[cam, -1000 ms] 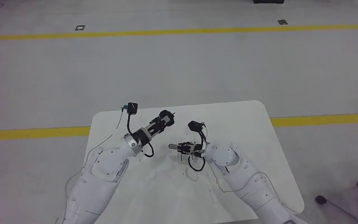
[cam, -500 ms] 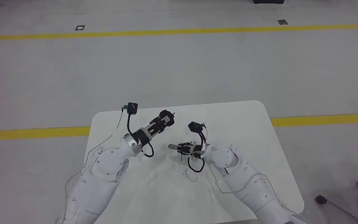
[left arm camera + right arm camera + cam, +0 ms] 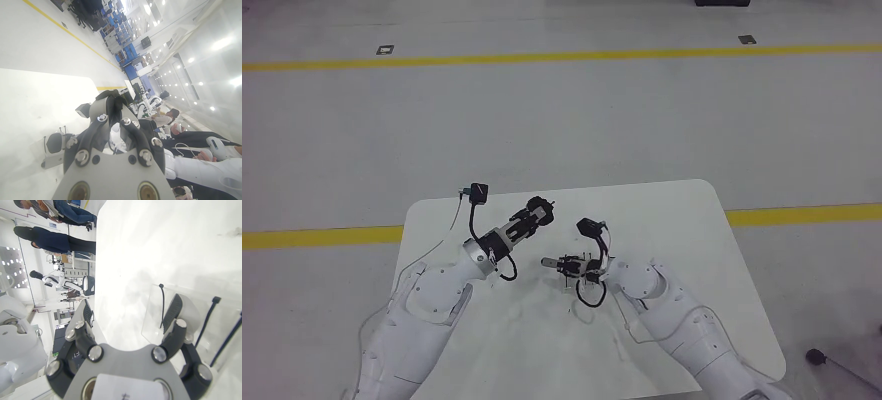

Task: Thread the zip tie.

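The clear stand [image 3: 151,315] sits on the white table [image 3: 682,210] and holds black zip ties upright, heads up. In the right wrist view the nearest zip tie [image 3: 162,306] shows its full length through the plastic. A second zip tie [image 3: 207,323] stands farther along the stand, its foot hidden behind the gripper's frame. A third tie [image 3: 237,326] is cut off by the picture's edge.

The right gripper [image 3: 131,299] is at the stand with its fingers spread wide and nothing between the pads. One ribbed finger [image 3: 173,311] overlaps the stand just beside the nearest zip tie; whether it touches the tie or the plastic cannot be told.

From above, the right gripper [image 3: 550,263] covers the stand, and the ties are too small to make out.

The left gripper [image 3: 539,209] is raised apart from the stand, on its far side. In its own wrist view the left gripper [image 3: 111,98] has its fingers pressed together. A thin dark strand [image 3: 111,121] runs between them, but whether it is a tie or a cable cannot be told.
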Tool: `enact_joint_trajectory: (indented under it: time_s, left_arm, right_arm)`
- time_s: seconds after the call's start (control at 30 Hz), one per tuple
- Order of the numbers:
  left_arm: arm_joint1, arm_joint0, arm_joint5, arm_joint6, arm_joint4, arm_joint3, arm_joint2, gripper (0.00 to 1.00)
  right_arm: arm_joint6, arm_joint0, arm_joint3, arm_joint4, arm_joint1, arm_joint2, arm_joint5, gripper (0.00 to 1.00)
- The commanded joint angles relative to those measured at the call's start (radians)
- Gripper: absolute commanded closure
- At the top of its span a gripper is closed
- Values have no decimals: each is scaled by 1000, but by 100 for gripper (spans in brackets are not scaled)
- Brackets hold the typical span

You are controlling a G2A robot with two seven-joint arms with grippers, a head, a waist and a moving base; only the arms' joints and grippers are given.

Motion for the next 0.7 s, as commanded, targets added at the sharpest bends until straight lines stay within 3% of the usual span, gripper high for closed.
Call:
enact_joint_trajectory:
  time_s: [0.0, 0.2, 0.43, 0.47, 0.6, 0.67]
  left_arm:
    - [0, 0, 0, 0, 0, 0, 0, 100]
    - [0, 0, 0, 0, 0, 0, 0, 100]
    - [0, 0, 0, 0, 0, 0, 0, 100]
    - [0, 0, 0, 0, 0, 0, 0, 100]
    - [0, 0, 0, 0, 0, 0, 0, 100]
    - [0, 0, 0, 0, 0, 0, 0, 100]
  right_arm:
    - [-2, 4, 11, 3, -1, -5, 0, 6]
    - [-9, 12, 27, 6, -3, -12, -2, 9]
    - [-17, 15, 41, 9, -5, -18, -5, 31]
    - [-17, 15, 42, 10, -5, -18, -6, 41]
    - [-20, 15, 44, 11, -4, -18, -7, 50]
    - [-21, 14, 45, 12, -4, -18, -7, 49]
